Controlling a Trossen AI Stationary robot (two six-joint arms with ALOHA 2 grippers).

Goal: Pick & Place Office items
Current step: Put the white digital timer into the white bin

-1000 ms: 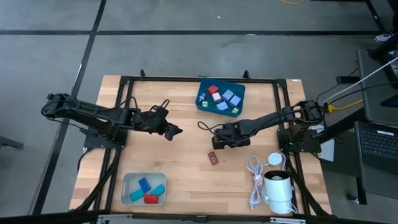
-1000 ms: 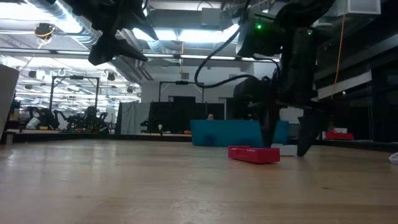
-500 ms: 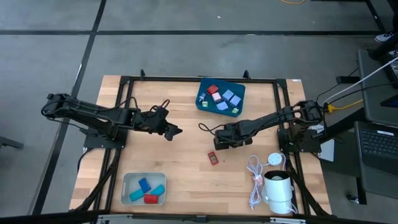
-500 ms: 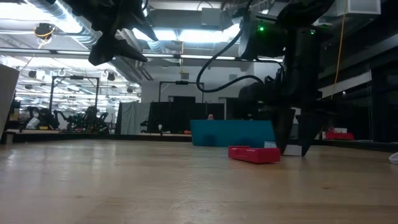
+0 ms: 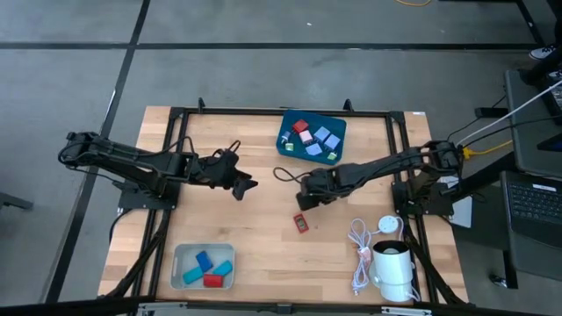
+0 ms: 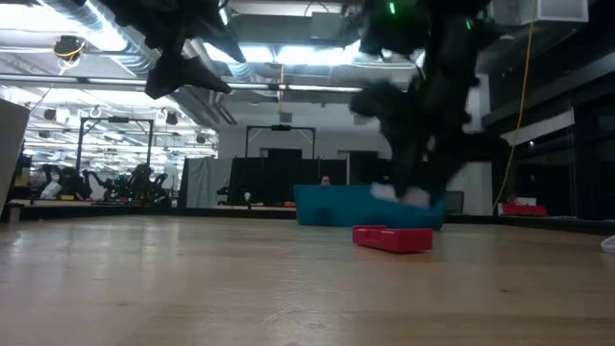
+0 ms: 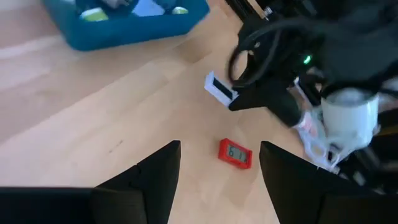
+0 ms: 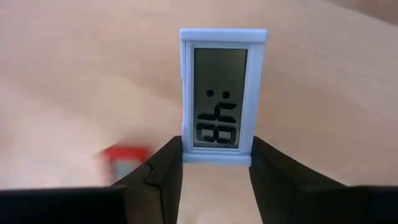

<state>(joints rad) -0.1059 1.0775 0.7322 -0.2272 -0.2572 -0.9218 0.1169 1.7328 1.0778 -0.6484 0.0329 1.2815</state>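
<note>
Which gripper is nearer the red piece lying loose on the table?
Right. The right gripper, shut on a pale blue display piece, hangs just above the red piece; the left gripper waits farther off, toward the table's left.

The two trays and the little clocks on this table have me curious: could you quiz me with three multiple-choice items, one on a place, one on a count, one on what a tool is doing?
1. Where does the red clock lie?
A. On the bare tabletop
B. In the blue tray
C. In the white tray

2. How many pieces are in the white tray?
A. None
B. Four
C. Seven

3. What is the right tool doing?
A. Hanging open and empty
B. Gripping a cable
C. Holding a pale blue clock

Answers:
1. A, it sits on wood, apart from both trays.
2. B, one blue, two teal, one red.
3. C, its fingers clamp the clock's lower edge.
</note>
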